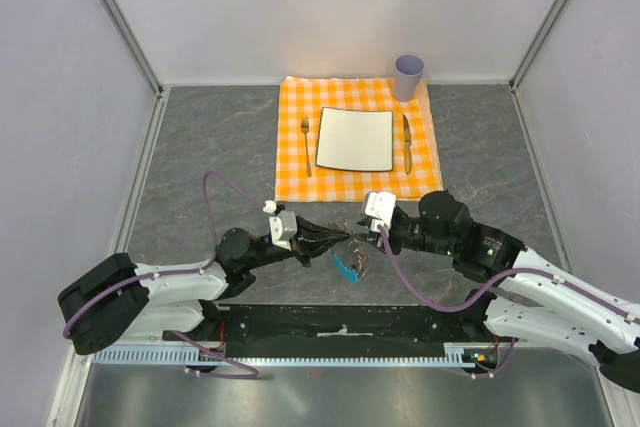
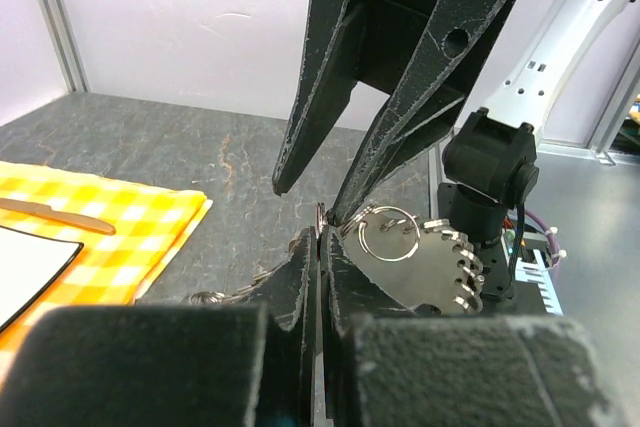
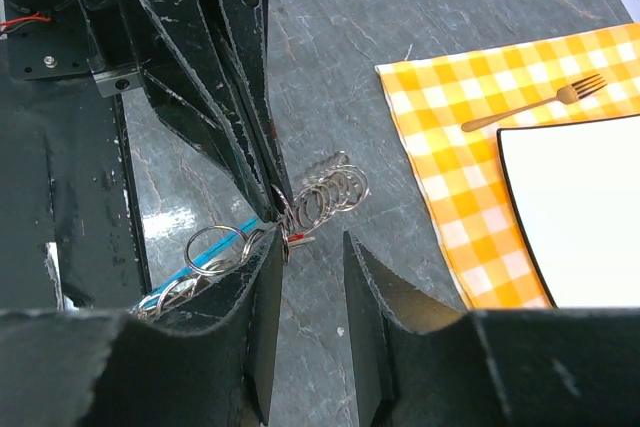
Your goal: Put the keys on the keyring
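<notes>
The keyring hangs between my two grippers above the dark table. Its blue tab [image 1: 348, 267] dangles below them. In the right wrist view I see a chain of silvery rings [image 3: 332, 187], a larger ring [image 3: 214, 246] and the blue tab [image 3: 222, 251]. The key's tiny red head [image 3: 298, 237] sits by the rings, at my right gripper's left fingertip. My left gripper [image 2: 322, 239] is shut on a ring of the keyring [image 2: 322, 215]. My right gripper [image 3: 312, 244] is open, facing the left gripper tip to tip, and holds nothing.
An orange checked placemat [image 1: 295, 107] lies behind the grippers with a white plate [image 1: 355, 139], a fork [image 1: 306, 144] and a knife [image 1: 407, 144]. A lilac cup [image 1: 408, 75] stands at its far right corner. Grey walls enclose the table.
</notes>
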